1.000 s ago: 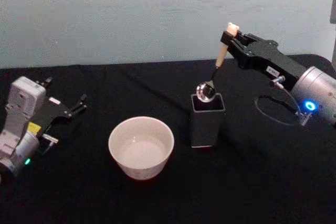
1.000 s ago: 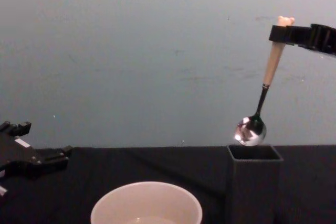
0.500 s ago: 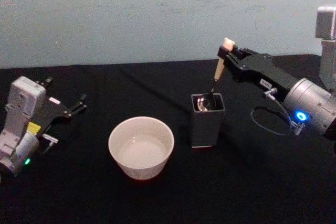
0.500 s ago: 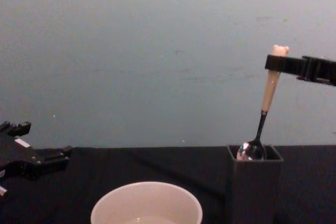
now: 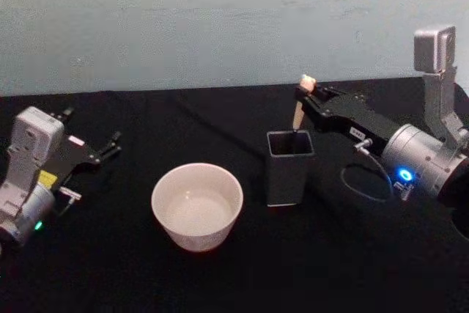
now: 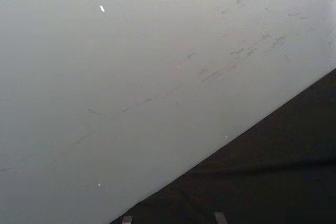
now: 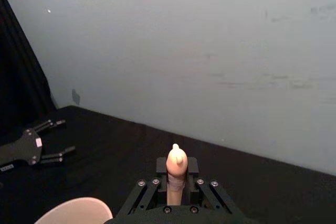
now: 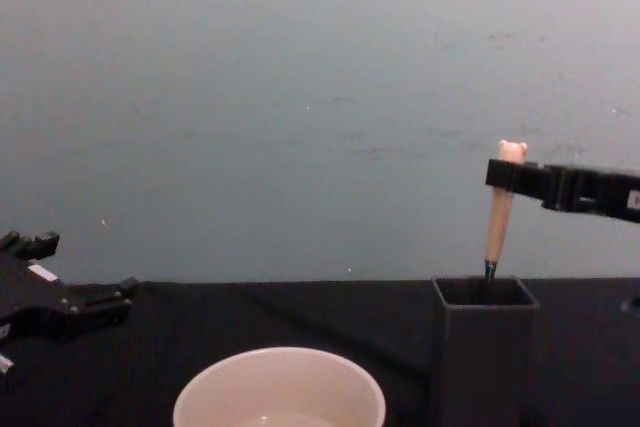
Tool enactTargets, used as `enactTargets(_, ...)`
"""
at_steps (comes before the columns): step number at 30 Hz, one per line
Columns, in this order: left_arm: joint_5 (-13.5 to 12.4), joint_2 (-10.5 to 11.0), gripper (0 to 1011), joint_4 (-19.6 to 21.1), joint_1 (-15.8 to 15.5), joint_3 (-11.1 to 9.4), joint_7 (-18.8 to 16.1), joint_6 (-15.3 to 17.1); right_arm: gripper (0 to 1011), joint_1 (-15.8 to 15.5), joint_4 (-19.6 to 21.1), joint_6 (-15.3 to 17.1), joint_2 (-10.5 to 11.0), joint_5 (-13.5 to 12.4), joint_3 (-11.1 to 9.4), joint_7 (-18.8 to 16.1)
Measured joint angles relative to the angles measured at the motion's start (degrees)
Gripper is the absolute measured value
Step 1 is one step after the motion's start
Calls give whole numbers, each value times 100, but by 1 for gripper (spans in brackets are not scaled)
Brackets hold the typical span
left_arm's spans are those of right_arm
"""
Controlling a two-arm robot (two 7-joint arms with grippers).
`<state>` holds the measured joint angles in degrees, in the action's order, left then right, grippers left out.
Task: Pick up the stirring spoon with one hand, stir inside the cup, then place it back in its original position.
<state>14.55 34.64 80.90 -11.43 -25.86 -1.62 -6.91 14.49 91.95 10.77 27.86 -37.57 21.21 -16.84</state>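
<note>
One black cloth-covered table (image 5: pixel 220 276), pale scuffed wall (image 5: pixel 183 20) behind.

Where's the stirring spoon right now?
The stirring spoon stands in the dark holder, right of the cup, its handle held by the right gripper.

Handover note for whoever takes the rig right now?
Right gripper: shut on the stirring spoon just under its bear-head knob.
Left gripper: open, parked at the table's left.
Spoon bowl is down inside the dark grey holder, handle upright.
Cup stands left of the holder, apart from it.
Left: release the spoon, retract the right arm.
</note>
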Motion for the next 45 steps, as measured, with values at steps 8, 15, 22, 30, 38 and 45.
enactTargets(8,0,0,1001,0,0,0,0,0,218,-36,-104,21,-40,139,58,-70)
enactTargets(15,0,0,1001,0,0,0,0,0,218,-72,-161,45,-54,232,70,-116)
enactTargets(22,0,0,1001,0,0,0,0,0,218,-94,-221,80,-86,301,65,-131)
enactTargets(30,0,0,1001,0,0,0,0,0,218,-98,-271,102,-114,395,58,-161)
enactTargets(38,0,0,1001,0,0,0,0,0,218,-101,-277,102,-118,415,53,-170)
enactTargets(45,0,0,1001,0,0,0,0,0,218,-100,-277,100,-115,412,53,-169)
